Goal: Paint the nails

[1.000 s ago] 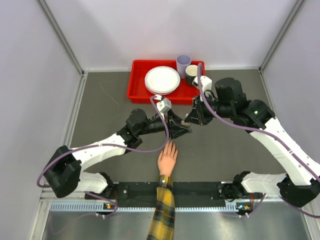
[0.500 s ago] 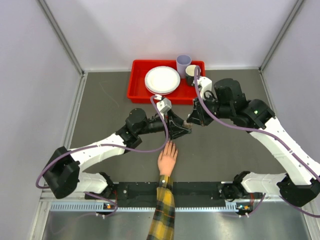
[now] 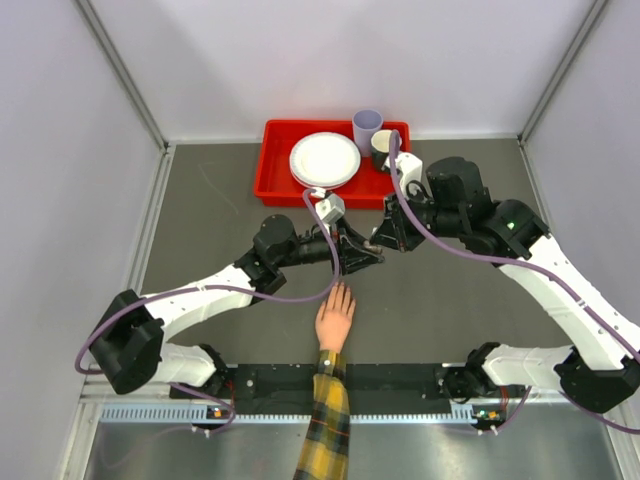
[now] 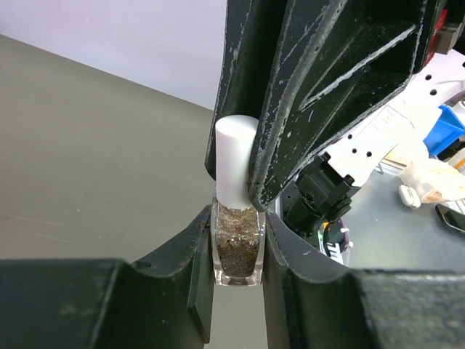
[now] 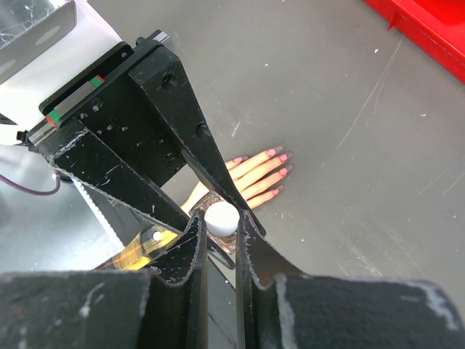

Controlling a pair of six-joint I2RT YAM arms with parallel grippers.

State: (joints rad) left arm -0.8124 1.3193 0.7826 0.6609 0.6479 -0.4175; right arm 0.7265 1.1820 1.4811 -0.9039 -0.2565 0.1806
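A peach hand (image 3: 336, 318) with a yellow plaid sleeve lies flat on the grey table near the front edge. Its pink nails (image 5: 280, 155) show past my right fingers. Above the fingertips, both grippers meet on a small clear bottle (image 4: 236, 243) of dark glittery polish. My left gripper (image 4: 238, 251) is shut on the glass body. My right gripper (image 5: 221, 224) is shut on the bottle's white cap (image 5: 221, 218). From above, the left gripper (image 3: 358, 256) and right gripper (image 3: 381, 240) sit tip to tip, and the bottle is just visible between them.
A red tray (image 3: 272, 178) at the back of the table holds a white plate (image 3: 324, 160), a lilac cup (image 3: 367, 128) and a dark cup (image 3: 383, 148). Pale walls close in the table on the left, right and back.
My left wrist and my right gripper have held still, staying tip to tip. The hand has not moved.
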